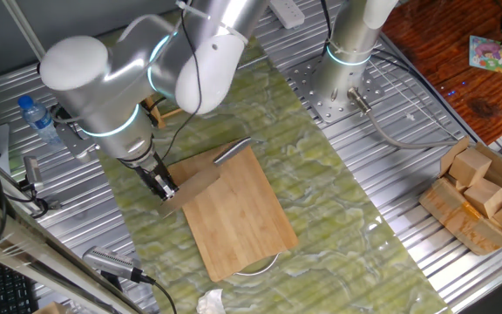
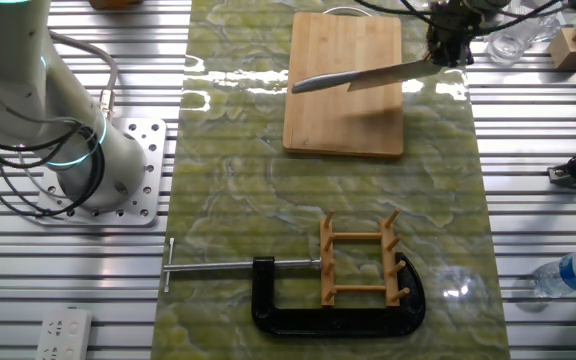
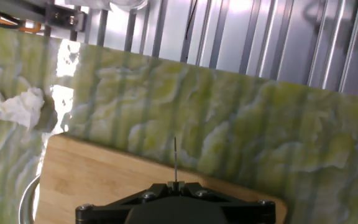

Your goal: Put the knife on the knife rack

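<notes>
My gripper (image 2: 448,52) is shut on the blade end of the knife (image 2: 368,75). It holds the knife well above the bamboo cutting board (image 2: 343,110), where it casts a shadow. The silver handle (image 1: 232,153) points away from the gripper (image 1: 160,185). In the hand view the blade shows edge-on as a thin line (image 3: 175,158) between the closed fingers, above the board (image 3: 98,177). The knife rack (image 2: 361,262), light wood with upright slats, stands near the front of the green mat, well apart from the board. It is held by a black clamp (image 2: 298,305).
A second arm's base (image 2: 118,175) is bolted to the left of the mat. A water bottle (image 2: 573,272) lies at the right. A box of wooden blocks (image 1: 482,187) sits at the table's right. Crumpled tissue (image 3: 11,106) lies beside the board.
</notes>
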Controlling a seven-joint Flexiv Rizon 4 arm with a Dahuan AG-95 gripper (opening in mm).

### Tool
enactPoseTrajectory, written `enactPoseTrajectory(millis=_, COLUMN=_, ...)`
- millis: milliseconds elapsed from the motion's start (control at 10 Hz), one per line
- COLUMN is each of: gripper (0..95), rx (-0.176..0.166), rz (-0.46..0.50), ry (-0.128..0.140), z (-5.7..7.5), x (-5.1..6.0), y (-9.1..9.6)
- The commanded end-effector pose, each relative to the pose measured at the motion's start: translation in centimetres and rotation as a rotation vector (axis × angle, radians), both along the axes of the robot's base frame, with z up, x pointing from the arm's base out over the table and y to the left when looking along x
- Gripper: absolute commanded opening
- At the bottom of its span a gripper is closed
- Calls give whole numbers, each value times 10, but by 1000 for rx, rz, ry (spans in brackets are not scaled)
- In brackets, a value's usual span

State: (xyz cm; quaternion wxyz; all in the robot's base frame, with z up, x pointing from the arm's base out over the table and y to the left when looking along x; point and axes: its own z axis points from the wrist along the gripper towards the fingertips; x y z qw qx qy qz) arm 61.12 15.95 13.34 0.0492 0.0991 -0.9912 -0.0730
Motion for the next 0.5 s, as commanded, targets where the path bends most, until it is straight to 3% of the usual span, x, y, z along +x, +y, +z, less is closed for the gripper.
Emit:
enactPoseTrajectory(millis=100, gripper=0, rx=-10, rz=-61, ry=2, z=1, x=-1, y=-1)
enactPoseTrajectory(millis=400, gripper=0, rx=-42, rz=-121, ry=-10, z=1, x=-1, y=-1)
enactPoseTrajectory(millis=500, gripper=0, rx=-84, rz=-194, ry=-13, z=1, x=-1, y=-1)
